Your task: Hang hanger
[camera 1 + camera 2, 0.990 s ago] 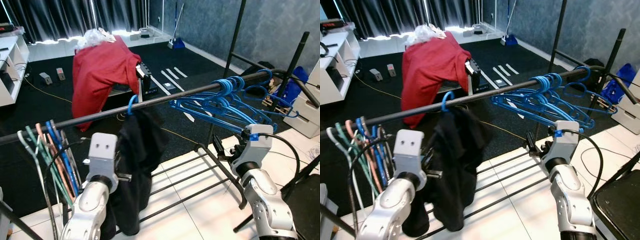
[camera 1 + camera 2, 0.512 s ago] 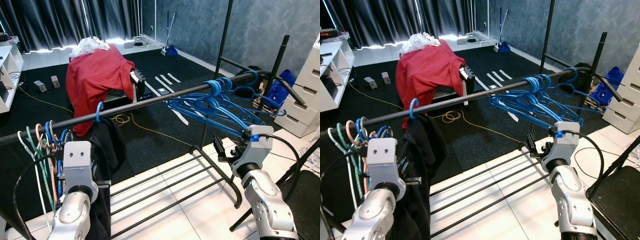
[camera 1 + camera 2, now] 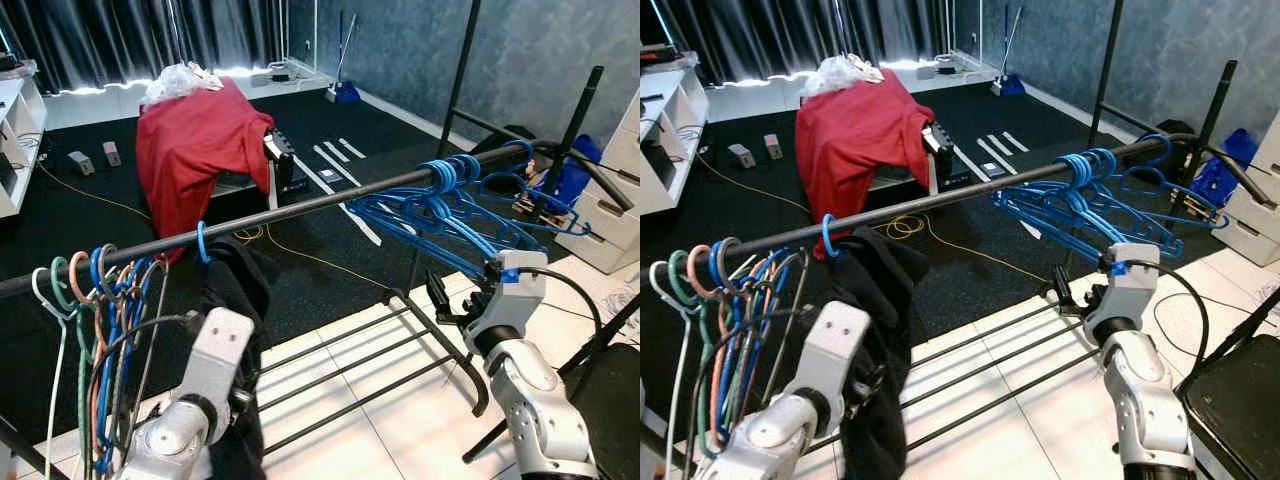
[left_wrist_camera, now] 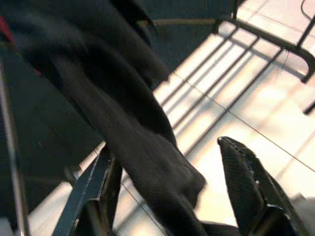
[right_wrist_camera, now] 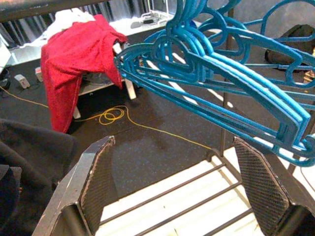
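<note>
A blue hanger (image 3: 203, 241) with a black garment (image 3: 241, 292) hooks over the long black rail (image 3: 300, 205), just right of a bunch of coloured hangers (image 3: 98, 300). My left arm (image 3: 205, 390) reaches up beside the garment's lower part. In the left wrist view the left gripper (image 4: 167, 189) is open, with a fold of the black garment (image 4: 147, 157) lying between its fingers (image 4: 243, 174). My right gripper (image 5: 177, 196) is open and holds nothing, below a cluster of blue hangers (image 5: 216, 64) hung further right on the rail (image 3: 450, 205).
The rack's base bars (image 3: 360, 375) cross the white tiles below the rail. An upright black post (image 3: 455, 110) stands at the right. A red cloth (image 3: 200, 150) drapes over a stand on the dark carpet behind. White drawers (image 3: 615, 225) stand at the far right.
The blue hanger with the black garment now sits further left on the rail, close to the coloured hangers. My left arm has dropped lower and tilted. The right arm has stayed put.
</note>
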`<state>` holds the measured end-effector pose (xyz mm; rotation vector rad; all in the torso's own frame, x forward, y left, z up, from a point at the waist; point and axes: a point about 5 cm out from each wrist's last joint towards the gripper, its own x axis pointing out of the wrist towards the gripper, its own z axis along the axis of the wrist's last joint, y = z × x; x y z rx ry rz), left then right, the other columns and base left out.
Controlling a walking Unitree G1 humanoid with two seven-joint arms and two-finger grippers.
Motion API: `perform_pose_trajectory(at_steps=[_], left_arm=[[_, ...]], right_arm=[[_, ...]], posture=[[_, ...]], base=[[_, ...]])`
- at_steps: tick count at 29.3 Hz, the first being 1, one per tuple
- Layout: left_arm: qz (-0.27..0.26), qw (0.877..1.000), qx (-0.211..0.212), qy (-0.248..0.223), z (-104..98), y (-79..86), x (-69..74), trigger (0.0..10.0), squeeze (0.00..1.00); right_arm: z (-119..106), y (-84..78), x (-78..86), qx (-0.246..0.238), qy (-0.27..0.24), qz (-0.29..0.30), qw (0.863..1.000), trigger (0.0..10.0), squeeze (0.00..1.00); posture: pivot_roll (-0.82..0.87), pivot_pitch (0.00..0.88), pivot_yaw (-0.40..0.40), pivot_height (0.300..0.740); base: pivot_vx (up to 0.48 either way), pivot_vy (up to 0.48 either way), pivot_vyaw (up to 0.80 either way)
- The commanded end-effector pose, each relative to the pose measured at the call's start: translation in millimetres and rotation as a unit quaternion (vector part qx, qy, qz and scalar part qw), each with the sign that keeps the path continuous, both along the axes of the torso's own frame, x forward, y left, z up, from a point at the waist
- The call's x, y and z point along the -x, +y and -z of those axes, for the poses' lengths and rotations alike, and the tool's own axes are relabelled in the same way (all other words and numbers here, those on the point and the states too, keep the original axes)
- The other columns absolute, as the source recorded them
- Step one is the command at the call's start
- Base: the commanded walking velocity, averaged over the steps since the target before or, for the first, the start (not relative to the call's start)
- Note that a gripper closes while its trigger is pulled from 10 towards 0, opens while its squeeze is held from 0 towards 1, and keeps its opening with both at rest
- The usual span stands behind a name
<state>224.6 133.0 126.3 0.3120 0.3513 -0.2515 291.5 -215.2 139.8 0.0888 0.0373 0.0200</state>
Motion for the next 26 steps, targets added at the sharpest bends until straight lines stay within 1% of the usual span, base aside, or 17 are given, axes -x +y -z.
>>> perform_pose_trajectory(at_steps=[1, 2, 3, 4, 6, 7, 8, 9, 10, 11, 14, 15, 17, 18, 21, 23, 26], left_arm=[[0.012, 1.000, -0.012, -0.021, -5.9, -0.2, 0.1, 10.0, 1.00], [0.012, 1.000, -0.012, -0.021, -5.9, -0.2, 0.1, 10.0, 1.00], [0.028, 0.999, -0.007, -0.046, -14.7, -1.3, -0.4, 10.0, 1.00], [0.026, 0.996, 0.005, -0.085, -27.2, 2.3, -0.5, 10.0, 1.00], [0.026, 0.996, 0.005, -0.085, -27.2, 2.3, -0.5, 10.0, 1.00], [0.002, 0.990, 0.016, -0.139, -42.2, 11.7, 0.4, 10.0, 1.00], [0.002, 0.990, 0.016, -0.139, -42.2, 11.7, 0.4, 10.0, 1.00], [-0.040, 0.981, 0.027, -0.186, -55.2, 23.4, 2.3, 10.0, 1.00], [-0.083, 0.973, 0.036, -0.212, -61.6, 34.1, 5.9, 10.0, 1.00], [-0.108, 0.968, 0.045, -0.221, -63.4, 39.9, 8.5, 10.0, 1.00], [-0.119, 0.967, 0.049, -0.219, -63.5, 42.1, 9.8, 10.0, 1.00], [-0.136, 0.967, 0.063, -0.207, -60.0, 43.9, 10.8, 10.0, 0.65], [-0.136, 0.967, 0.063, -0.207, -60.0, 43.9, 10.8, 10.0, 0.65], [-0.151, 0.966, 0.076, -0.194, -55.9, 44.2, 10.6, 10.0, 0.00], [-0.151, 0.966, 0.076, -0.194, -55.9, 44.2, 10.6, 10.0, 0.00], [-0.154, 0.967, 0.103, -0.177, -49.5, 37.1, 8.7, 10.0, 0.00], [-0.137, 0.968, 0.117, -0.174, -46.4, 28.8, 7.1, 10.0, 0.00]], right_arm=[[3.2, 0.4, -1.0, -0.008, 0.010, -0.004, 1.000, 10.0, 0.00], [3.2, 0.4, -1.0, -0.008, 0.010, -0.004, 1.000, 10.0, 0.00], [3.3, 0.4, -1.1, -0.008, 0.011, -0.005, 1.000, 10.0, 0.00], [3.5, 0.4, -1.1, -0.008, 0.012, -0.006, 1.000, 10.0, 0.00], [3.5, 0.4, -1.1, -0.008, 0.012, -0.006, 1.000, 10.0, 0.00], [3.8, 0.2, -0.9, -0.009, 0.012, -0.006, 1.000, 10.0, 0.00], [3.8, 0.2, -0.9, -0.009, 0.012, -0.006, 1.000, 10.0, 0.00], [3.9, -0.2, -0.8, -0.010, 0.013, -0.007, 1.000, 10.0, 0.00], [4.0, -0.4, -1.3, -0.011, 0.014, -0.008, 1.000, 10.0, 0.00], [4.1, -0.4, -1.7, -0.011, 0.014, -0.009, 1.000, 10.0, 0.00], [4.2, -0.3, -2.0, -0.011, 0.015, -0.010, 1.000, 10.0, 0.00], [4.3, -0.2, -2.2, -0.011, 0.015, -0.012, 1.000, 10.0, 0.00], [4.3, -0.2, -2.2, -0.011, 0.015, -0.012, 1.000, 10.0, 0.00], [4.3, -0.2, -2.5, -0.011, 0.015, -0.012, 1.000, 10.0, 0.00], [4.3, -0.2, -2.5, -0.011, 0.015, -0.012, 1.000, 10.0, 0.00], [4.5, -0.4, -2.9, -0.011, 0.015, -0.012, 1.000, 10.0, 0.00], [4.9, -1.0, -2.8, -0.010, 0.016, -0.012, 1.000, 10.0, 0.00]], posture=[[-0.07, 0.018, -0.004, 0.740], [-0.07, 0.018, -0.004, 0.740], [-0.08, 0.017, -0.004, 0.740], [-0.08, 0.017, -0.004, 0.740], [-0.08, 0.017, -0.004, 0.740], [-0.08, 0.019, -0.006, 0.740], [-0.08, 0.019, -0.006, 0.740], [-0.07, 0.021, -0.010, 0.740], [-0.06, 0.020, -0.017, 0.740], [-0.06, 0.020, -0.017, 0.740], [-0.06, 0.020, -0.017, 0.740], [-0.06, 0.020, -0.017, 0.740], [-0.06, 0.020, -0.017, 0.740], [-0.06, 0.018, -0.019, 0.740], [-0.06, 0.018, -0.019, 0.740], [-0.06, 0.018, -0.019, 0.740], [-0.07, 0.010, -0.020, 0.740]], base=[[0.000, 0.000, 0.00], [0.000, 0.000, 0.00], [0.000, 0.000, 0.00], [0.000, 0.000, 0.00], [0.000, 0.000, 0.00], [0.000, 0.000, 0.00], [0.000, 0.000, 0.00], [0.000, 0.000, 0.00], [0.000, 0.000, 0.00], [0.000, 0.000, 0.00], [0.000, 0.000, 0.00], [0.000, 0.000, 0.00], [0.000, 0.000, 0.00], [-0.352, 0.000, 0.00], [-0.352, 0.000, 0.00], [-0.480, 0.000, 0.00], [-0.480, 0.000, 0.00]])
